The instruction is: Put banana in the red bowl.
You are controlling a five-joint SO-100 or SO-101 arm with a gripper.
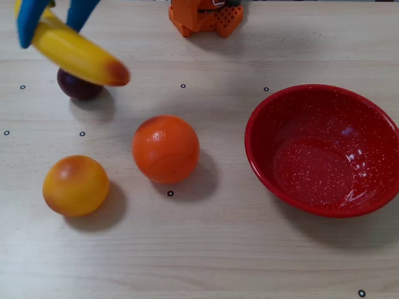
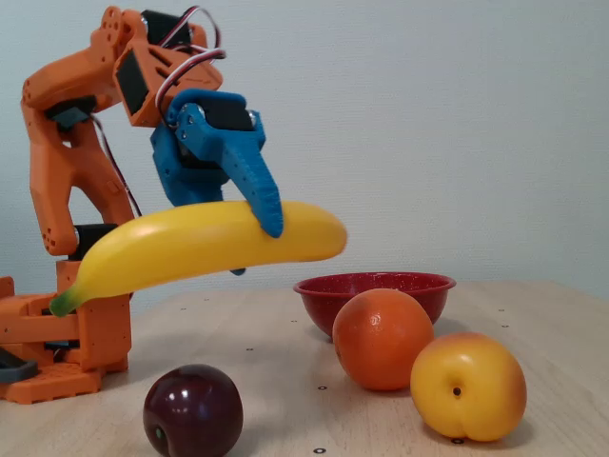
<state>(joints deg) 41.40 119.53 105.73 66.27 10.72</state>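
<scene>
**Banana up, off-centre grip, fruit in the way**

Overhead view: your gripper (image 1: pixel 53 15) has its blue fingers closed on the banana (image 1: pixel 78 55) at the top-left corner, well apart from the red bowl (image 1: pixel 374 208) at right. Long axis runs diagonal, upper-left to lower-right; the reddish-orange end points down-right, roughly toward the orange ball (image 1: pixel 166 149). Stem end is out of frame. The dark plum (image 1: pixel 76 86) sits under the banana, the yellow-orange fruit (image 1: pixel 75 185) lower left. Risk, imo: sweep too low toward the bowl and the leading end clips the orange ball, which lies approx. between banana and bowl.

Fixed view: banana (image 2: pixel 195 249) is clear of the table, near level, green stem end lower and pointing left toward the arm base (image 2: pixel 67 333), other end slightly up at right. Fingers (image 2: pixel 262 195) clamp it right of its middle, so most of the length hangs stem-side. Glossy skin plus that offset: it could pivot or slip in the jaws during a fast swing. Bowl (image 2: pixel 376 286) sits behind the ball (image 2: pixel 383 339); a long banana released crosswise near the rim may tip out.
</scene>
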